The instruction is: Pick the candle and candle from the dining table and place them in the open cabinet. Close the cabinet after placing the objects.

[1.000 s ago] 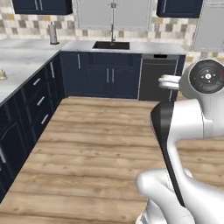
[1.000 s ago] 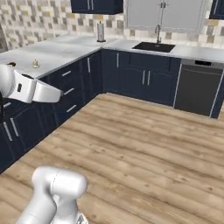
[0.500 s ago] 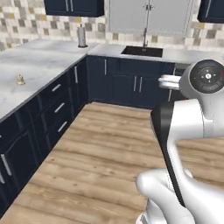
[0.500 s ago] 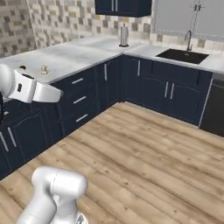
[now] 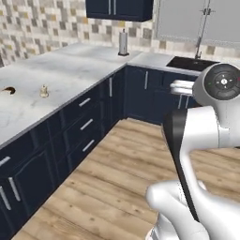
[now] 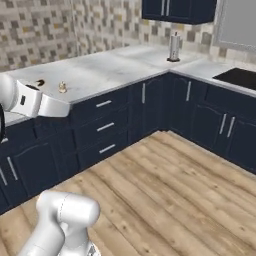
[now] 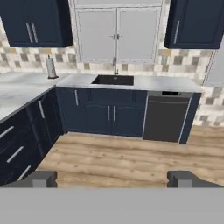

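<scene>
**Empty-handed, well short of the candles**

The end effector (image 7: 112, 178) is spread wide and empty, facing the sink. A small cream candle (image 5: 44, 91) stands on the marble worktop (image 5: 70, 70), well apart. Risk: a hasty reach could topple it.

No readable text, labels, brands, numbers or signs anywhere (checked all three views).
</scene>
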